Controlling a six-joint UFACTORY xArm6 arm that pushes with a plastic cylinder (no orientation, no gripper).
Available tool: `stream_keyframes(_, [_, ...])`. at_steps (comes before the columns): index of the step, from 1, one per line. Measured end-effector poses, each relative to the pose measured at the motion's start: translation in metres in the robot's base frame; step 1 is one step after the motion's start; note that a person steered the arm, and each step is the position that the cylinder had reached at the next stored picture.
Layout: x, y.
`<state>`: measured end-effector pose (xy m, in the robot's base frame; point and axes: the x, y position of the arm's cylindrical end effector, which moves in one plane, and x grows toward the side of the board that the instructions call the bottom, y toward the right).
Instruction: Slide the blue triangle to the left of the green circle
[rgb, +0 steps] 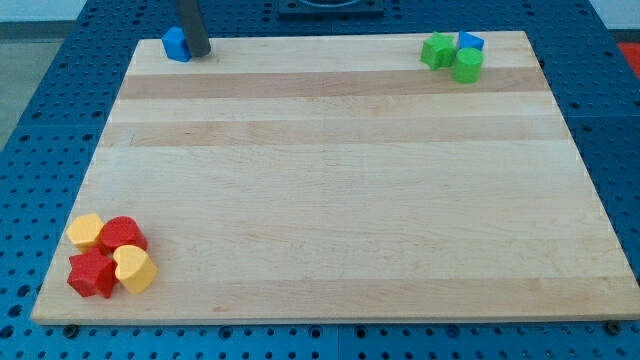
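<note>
A green circle (467, 65) sits near the board's top right corner. A green star (436, 50) touches it on its upper left, and a blue block (471, 42) with a pointed top, possibly the triangle, sits just above it. A second blue block (176, 44) sits at the top left corner; I cannot make out its shape. My tip (200, 54) is down on the board right against that block's right side, far to the left of the green circle.
The wooden board (330, 180) lies on a blue perforated table. At its bottom left corner a yellow hexagon (86, 231), a red circle (123, 235), a red star (91, 273) and a yellow heart (134, 268) are clustered together.
</note>
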<state>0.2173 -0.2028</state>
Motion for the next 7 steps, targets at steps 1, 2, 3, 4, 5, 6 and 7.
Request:
stream_keyframes(1, [0.000,-0.007])
stream_keyframes(2, [0.000,0.002])
stream_keyframes(3, [-0.004,0.032])
stream_keyframes(4, [-0.018,0.048])
stream_keyframes(5, [-0.026,0.065])
stream_keyframes(6, [-0.026,0.069])
stream_keyframes(7, [-0.026,0.070])
